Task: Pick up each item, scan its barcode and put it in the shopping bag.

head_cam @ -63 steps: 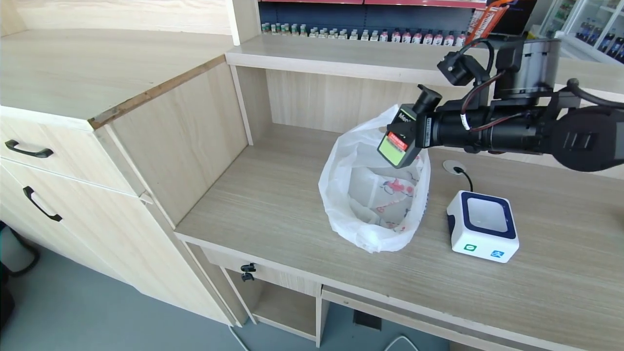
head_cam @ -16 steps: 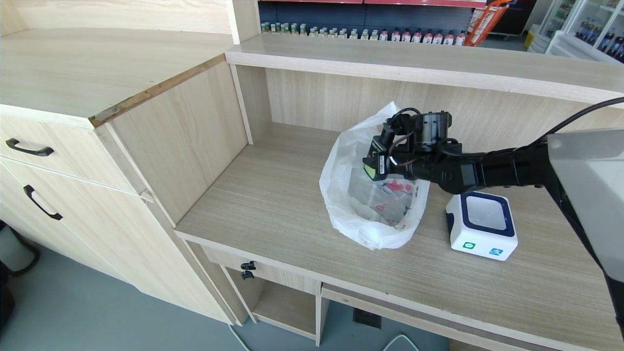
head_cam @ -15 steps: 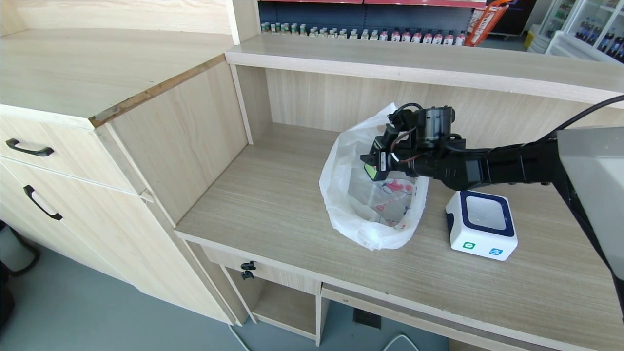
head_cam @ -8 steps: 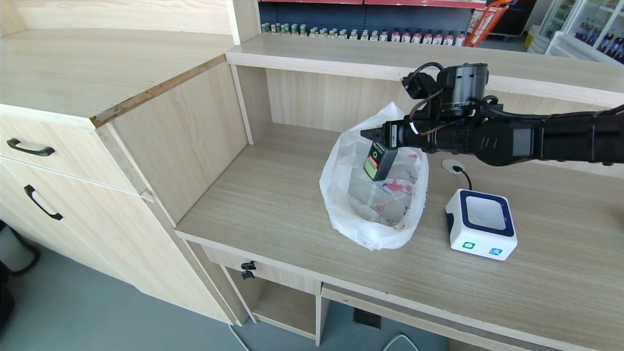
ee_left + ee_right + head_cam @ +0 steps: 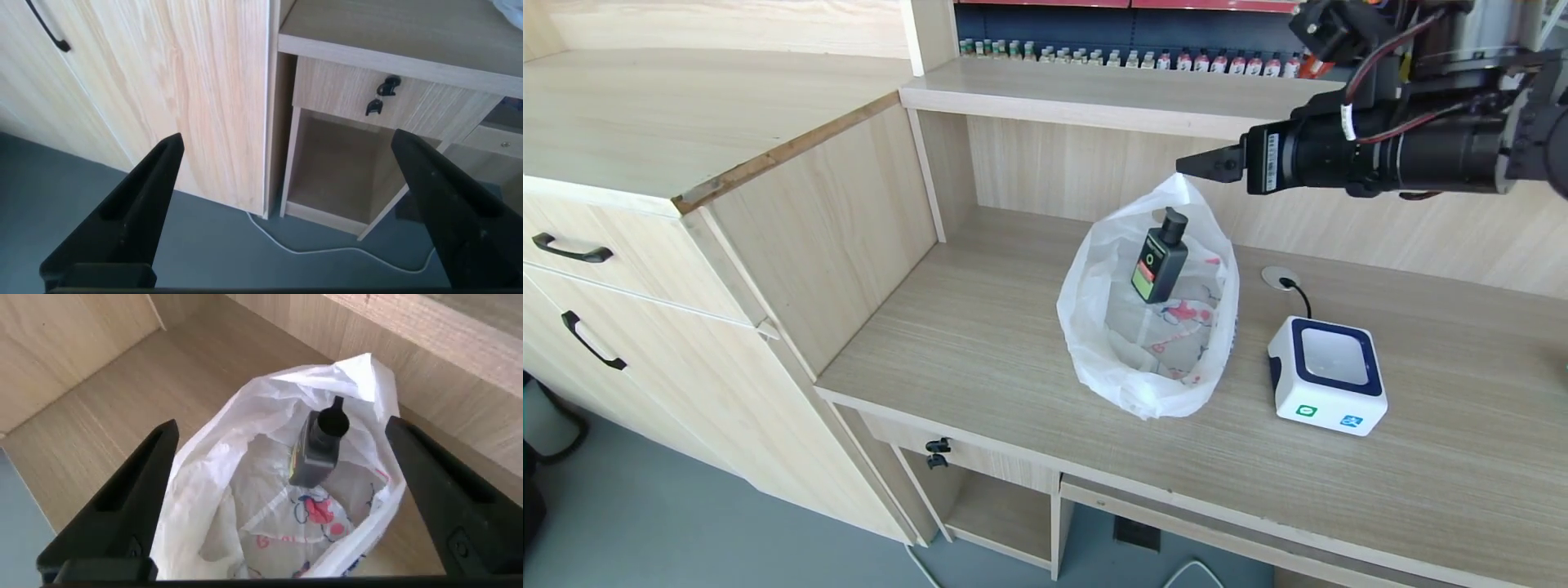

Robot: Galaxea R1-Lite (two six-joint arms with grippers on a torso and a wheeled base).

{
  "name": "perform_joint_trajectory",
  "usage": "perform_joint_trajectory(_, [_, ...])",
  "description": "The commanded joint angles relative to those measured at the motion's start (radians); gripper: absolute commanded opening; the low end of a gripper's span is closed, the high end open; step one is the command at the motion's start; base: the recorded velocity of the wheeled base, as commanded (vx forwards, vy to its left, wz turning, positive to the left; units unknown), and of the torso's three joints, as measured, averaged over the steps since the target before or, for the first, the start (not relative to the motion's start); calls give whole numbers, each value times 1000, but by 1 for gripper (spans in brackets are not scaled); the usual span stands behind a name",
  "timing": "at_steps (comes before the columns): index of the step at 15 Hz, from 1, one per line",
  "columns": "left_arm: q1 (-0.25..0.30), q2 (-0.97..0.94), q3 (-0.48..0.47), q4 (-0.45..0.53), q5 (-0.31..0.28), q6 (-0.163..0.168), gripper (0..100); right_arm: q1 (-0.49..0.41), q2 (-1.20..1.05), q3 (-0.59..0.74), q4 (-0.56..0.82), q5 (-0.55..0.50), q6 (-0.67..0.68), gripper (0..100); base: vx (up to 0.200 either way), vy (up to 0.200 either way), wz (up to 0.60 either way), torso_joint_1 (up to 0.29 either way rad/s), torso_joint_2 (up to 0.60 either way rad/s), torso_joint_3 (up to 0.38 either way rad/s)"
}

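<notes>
A dark bottle (image 5: pixel 1160 263) with a green and red label and a black cap stands leaning inside the white shopping bag (image 5: pixel 1094 327) on the counter. My right gripper (image 5: pixel 1202 164) hangs above the bag's far rim, open and holding nothing. In the right wrist view the bottle (image 5: pixel 319 449) sits below in the open bag (image 5: pixel 212 506), between the spread fingers of the right gripper (image 5: pixel 282 429). My left gripper (image 5: pixel 286 143) is open and low beside the cabinet, over the floor.
A white and blue barcode scanner (image 5: pixel 1327 376) sits to the right of the bag, its cable running to a grommet (image 5: pixel 1282 278). A cabinet side panel (image 5: pixel 825 229) rises left of the counter. A shelf (image 5: pixel 1094 98) overhangs the back.
The right gripper lowered the bottle into the bag, let it go, and rose up and to the right. The bottle now rests in the bag.
</notes>
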Motion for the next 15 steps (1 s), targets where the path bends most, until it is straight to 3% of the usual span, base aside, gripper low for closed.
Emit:
perform_joint_trajectory(1, [0,0,0,0,0,0,100,-103,-236,103,47,14,-116,100,0,0,-600,-7,2,2])
perform_joint_trajectory(5, [0,0,0,0,0,0,100,-233,-293,83,77,129,-212,100,0,0,-600,2,5,1])
perform_joint_trajectory(9, [0,0,0,0,0,0,100,-296,-279,90,193,113,-145,100,0,0,-600,2,2,4])
perform_joint_trajectory(13, [0,0,0,0,0,0,100,-388,-152,71,176,20,-74,100,0,0,-600,0,4,4])
perform_joint_trajectory(15, [0,0,0,0,0,0,100,-417,-43,8,196,21,2,100,0,0,0,0,0,0])
